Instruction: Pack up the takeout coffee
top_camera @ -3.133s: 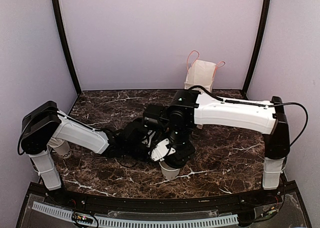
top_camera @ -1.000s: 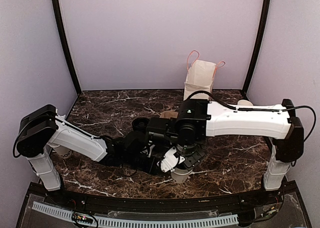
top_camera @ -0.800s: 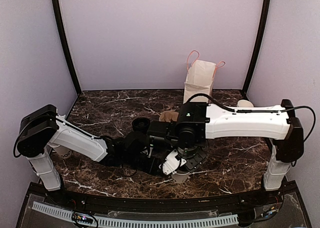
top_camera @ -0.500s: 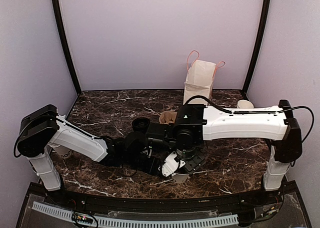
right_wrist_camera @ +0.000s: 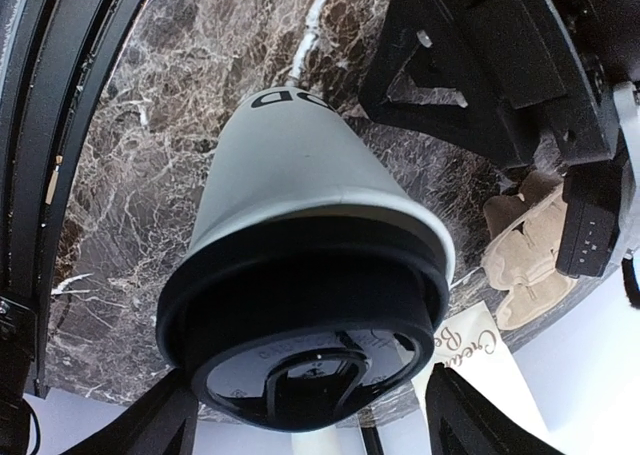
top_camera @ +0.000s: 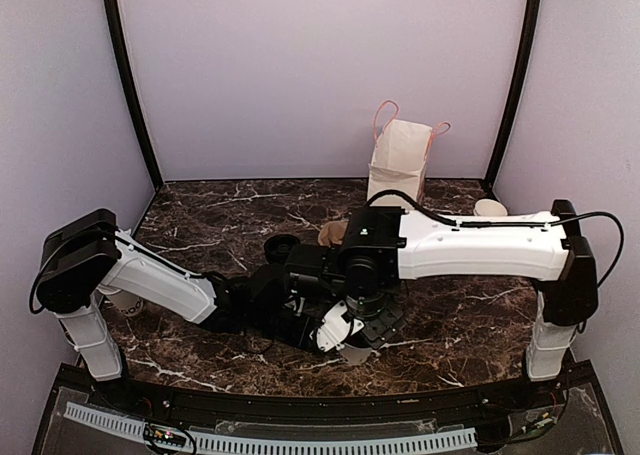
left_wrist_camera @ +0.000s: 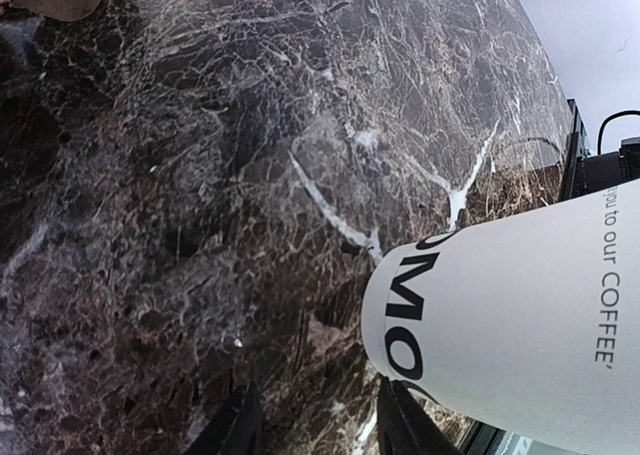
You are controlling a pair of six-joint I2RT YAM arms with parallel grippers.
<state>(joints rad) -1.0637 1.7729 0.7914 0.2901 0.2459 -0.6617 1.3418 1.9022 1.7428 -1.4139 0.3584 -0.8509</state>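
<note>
The takeout coffee [right_wrist_camera: 300, 185], a white paper cup with black lettering and a black lid [right_wrist_camera: 300, 325], stands upright on the marble table [top_camera: 450, 315] near the front edge. My right gripper [right_wrist_camera: 315, 420] hangs over it, open, one finger on each side of the lid, with a gap showing on the right side. In the top view the cup [top_camera: 356, 354] peeks out below the right gripper [top_camera: 355, 337]. My left gripper [left_wrist_camera: 320, 425] is partly open low over the table with nothing between its fingers. The cup's base [left_wrist_camera: 520, 325] sits just right of its right finger.
A white paper bag [top_camera: 400, 160] with pink handles stands open at the back. A brown pulp piece [top_camera: 335, 233] and a black round thing [top_camera: 283, 246] lie behind the grippers. A white cup [top_camera: 125, 297] sits under the left arm. A small white item [top_camera: 490, 207] lies far right.
The right arm has shifted a little to the left over the cup and its jaws have widened around the lid. The left arm has shifted a little and come down slightly.
</note>
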